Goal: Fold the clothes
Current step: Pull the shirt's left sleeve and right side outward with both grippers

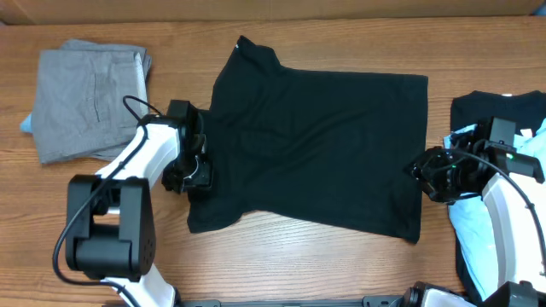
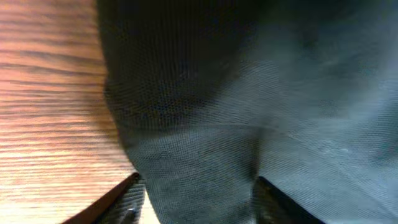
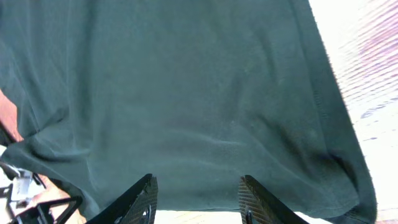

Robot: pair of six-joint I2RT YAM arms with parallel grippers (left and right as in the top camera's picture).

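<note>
A black T-shirt [image 1: 316, 145] lies spread flat in the middle of the wooden counter [image 1: 281, 256], one sleeve pointing toward 11 o'clock and the other toward 7 o'clock, with its straight hem on the 3 o'clock side. The left end effector [image 1: 192, 169] sits low at the shirt's 9 o'clock edge, between the sleeves. In the left wrist view its fingers [image 2: 121, 200] stand apart with dark fabric bunched between them, not pinched. The right end effector [image 1: 424, 173] is at the hem, at 3 o'clock. Its fingers [image 3: 140, 200] are also spread, above the cloth's edge and gripping nothing. At the counter's 10 o'clock lies a folded grey shirt [image 1: 90, 102]. At 3 o'clock there is a loose pile, a light blue shirt over a second black one, partly under the right arm.
</note>
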